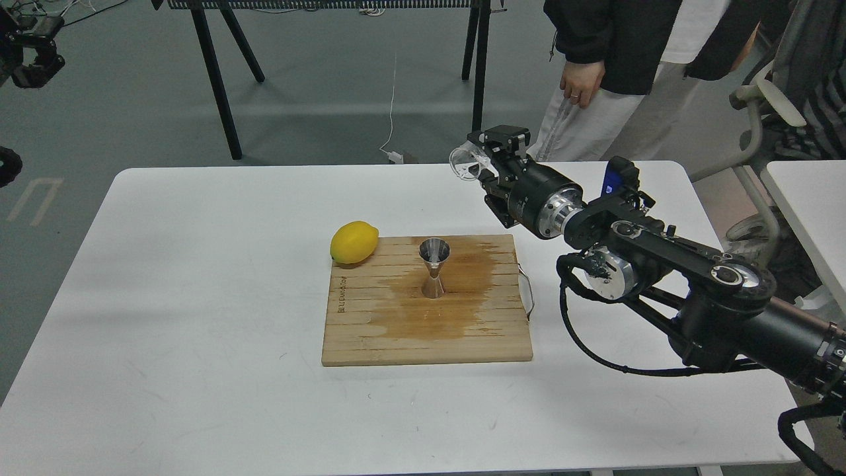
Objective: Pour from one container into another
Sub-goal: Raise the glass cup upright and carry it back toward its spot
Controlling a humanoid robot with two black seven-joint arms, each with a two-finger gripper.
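Observation:
The clear glass cup (464, 163) is up in the air over the table's far edge, lying on its side with its mouth to the left. My right gripper (484, 157) is shut on it. The steel jigger (434, 268) stands upright on the wooden board (370, 337), well below and to the left of the cup. A dark wet stain spreads on the board around the jigger. My left gripper (30, 58) shows only as a small dark shape at the top left edge, far from the table.
A yellow lemon (354, 242) rests on the board's far left corner. A person (615, 59) stands just behind the white table (165, 317), close to my raised gripper. A chair (767, 106) and a second table (809, 198) are at the right.

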